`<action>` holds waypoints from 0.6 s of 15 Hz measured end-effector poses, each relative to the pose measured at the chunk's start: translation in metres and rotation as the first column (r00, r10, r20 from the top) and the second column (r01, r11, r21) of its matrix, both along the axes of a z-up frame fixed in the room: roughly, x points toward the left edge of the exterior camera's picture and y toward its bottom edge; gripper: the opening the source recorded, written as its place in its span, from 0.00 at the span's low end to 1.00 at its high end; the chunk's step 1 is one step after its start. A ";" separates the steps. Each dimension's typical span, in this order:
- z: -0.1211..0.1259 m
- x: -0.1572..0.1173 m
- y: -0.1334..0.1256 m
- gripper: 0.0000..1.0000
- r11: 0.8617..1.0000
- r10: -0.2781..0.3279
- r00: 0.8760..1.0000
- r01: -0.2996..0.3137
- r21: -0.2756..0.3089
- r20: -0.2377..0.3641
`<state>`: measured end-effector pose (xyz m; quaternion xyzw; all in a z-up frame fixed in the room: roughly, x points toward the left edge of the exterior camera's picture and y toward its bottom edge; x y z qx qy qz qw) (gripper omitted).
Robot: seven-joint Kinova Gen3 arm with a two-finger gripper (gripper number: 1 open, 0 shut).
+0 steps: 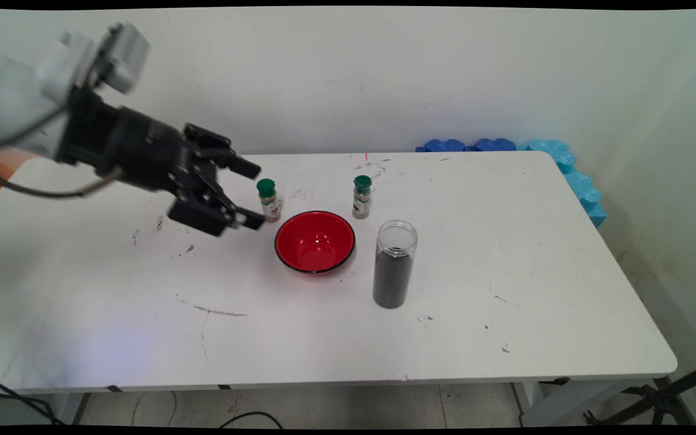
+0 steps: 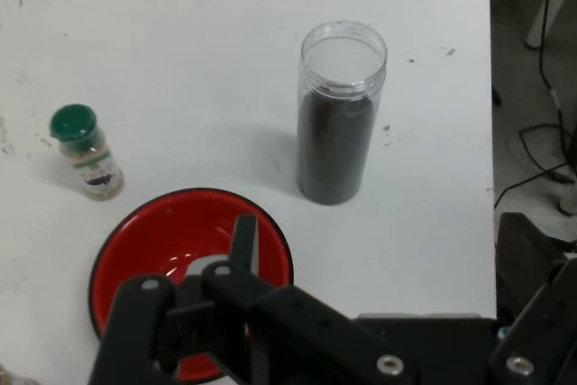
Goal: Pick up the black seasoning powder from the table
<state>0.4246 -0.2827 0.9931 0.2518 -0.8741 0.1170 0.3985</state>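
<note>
The claw (image 1: 251,196), spread open well above the height of a green-capped spice jar (image 1: 269,201), is too high to tip it by brushing past.

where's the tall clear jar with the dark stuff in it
In the main view the tall clear jar stands upright right of the red bowl, apart from it and nearer the camera than the right-hand spice bottle.
</note>
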 end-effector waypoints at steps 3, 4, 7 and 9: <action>-0.022 -0.015 -0.004 1.00 1.000 0.014 1.000 -0.014 0.003 0.001; -0.031 -0.021 -0.006 1.00 1.000 0.021 1.000 -0.021 0.003 0.001; -0.049 -0.034 -0.015 1.00 0.999 0.037 0.999 -0.037 0.003 -0.002; -0.061 -0.043 -0.020 1.00 0.999 0.042 0.999 -0.042 0.005 -0.005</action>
